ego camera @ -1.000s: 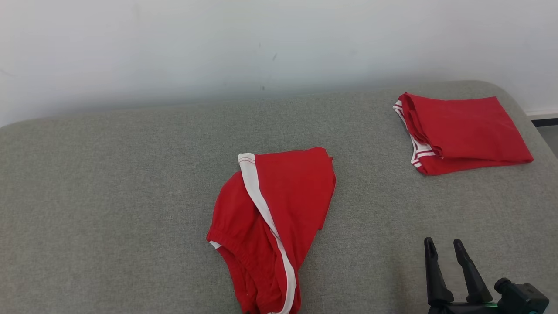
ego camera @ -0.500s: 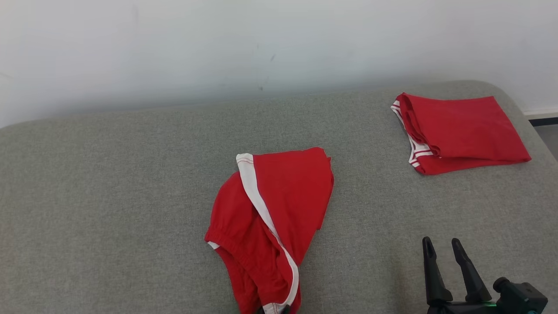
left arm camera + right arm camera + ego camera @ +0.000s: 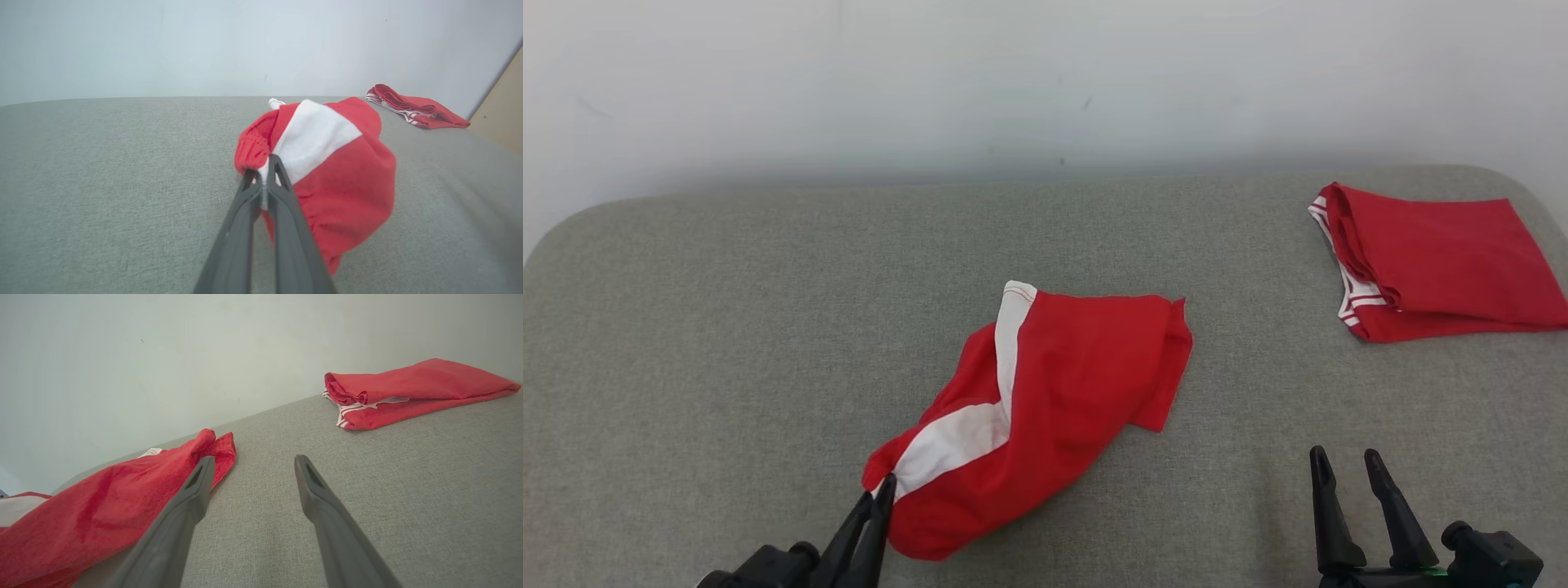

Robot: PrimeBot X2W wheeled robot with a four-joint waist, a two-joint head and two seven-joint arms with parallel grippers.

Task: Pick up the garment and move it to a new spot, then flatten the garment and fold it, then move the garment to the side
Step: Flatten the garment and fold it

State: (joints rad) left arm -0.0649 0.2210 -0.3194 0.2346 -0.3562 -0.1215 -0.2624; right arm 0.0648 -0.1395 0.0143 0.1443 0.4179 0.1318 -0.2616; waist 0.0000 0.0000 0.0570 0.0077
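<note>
**A:** What did the head view show?

**B:** The left pincer (image 3: pixel 885 487) was clamped tight on the nearest corner of the red shorts (image 3: pixel 1054 384), just where the white stripe (image 3: pixel 956 437) ran out to the edge. The rest of the shorts lay rumpled on the grey tabletop (image 3: pixel 727 327), spreading away ahead of that pincer and to its right.

**A:** And the other arm?

**B:** The right pincer (image 3: pixel 1344 456) had its fingers apart with nothing between them. It was well to the right of the shorts and clear of them. A folded red garment (image 3: pixel 1437 261) lay far ahead of it, a little to its right, by the white wall (image 3: pixel 1013 82).

**A:** The left wrist view?

**B:** The left pincer (image 3: pixel 263 167) had its two fingers pressed together with a thin fold of white cloth nipped between them, beside the gathered red waistband (image 3: pixel 251 149). The red shorts (image 3: pixel 347 183) bulged up just past the tips and to their right. I couldn't tell whether that end was off the tabletop (image 3: pixel 102 163). The folded red garment (image 3: pixel 416 110) lay far beyond, to the right.

**A:** And the right wrist view?

**B:** The right pincer (image 3: pixel 254 459) was spread wide and empty over bare tabletop (image 3: pixel 408 498). The red shorts (image 3: pixel 122 490) lay to its left, their far hem showing just past the left finger's tip. The folded red garment (image 3: pixel 408 390) sat ahead and to the right, well apart from both fingers.
</note>
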